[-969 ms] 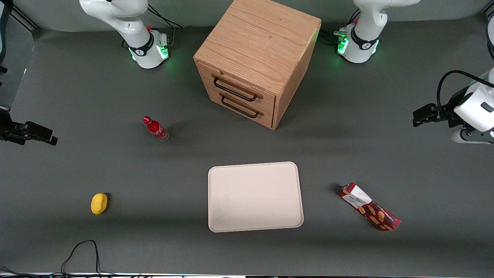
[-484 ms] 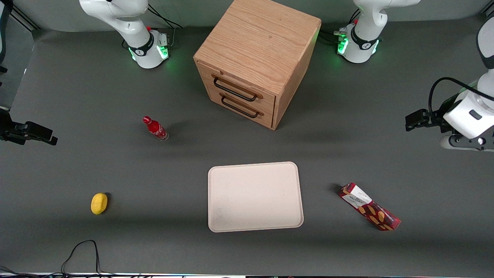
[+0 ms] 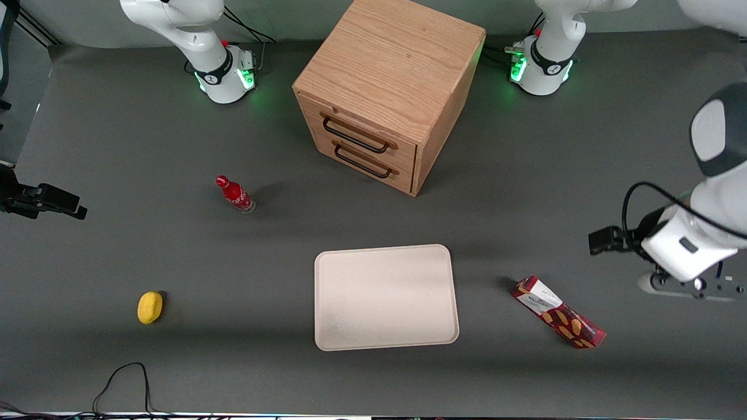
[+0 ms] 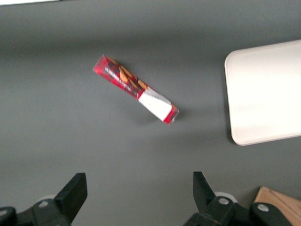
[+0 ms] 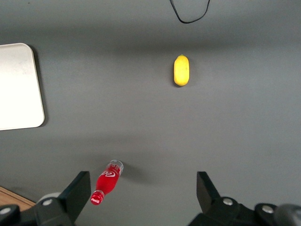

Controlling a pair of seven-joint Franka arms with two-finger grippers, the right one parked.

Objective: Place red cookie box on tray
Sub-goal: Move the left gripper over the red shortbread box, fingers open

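The red cookie box [image 3: 558, 319] lies flat and askew on the grey table, beside the tray toward the working arm's end. It also shows in the left wrist view [image 4: 135, 88], white label end nearest the tray. The cream-white tray [image 3: 385, 297] lies bare near the table's middle, in front of the cabinet, and shows in the left wrist view [image 4: 265, 94]. My left gripper [image 3: 691, 286] hangs above the table, a little farther from the front camera than the box and farther toward the working arm's end. Its fingers are open and empty [image 4: 138, 181].
A wooden drawer cabinet [image 3: 388, 87] stands farther from the front camera than the tray. A small red bottle [image 3: 235, 194] and a yellow object [image 3: 150, 307] lie toward the parked arm's end. A black cable [image 3: 122, 379] loops at the near edge.
My left gripper has moved nearer to the front camera and closer to the cookie box. The box and tray have not moved.
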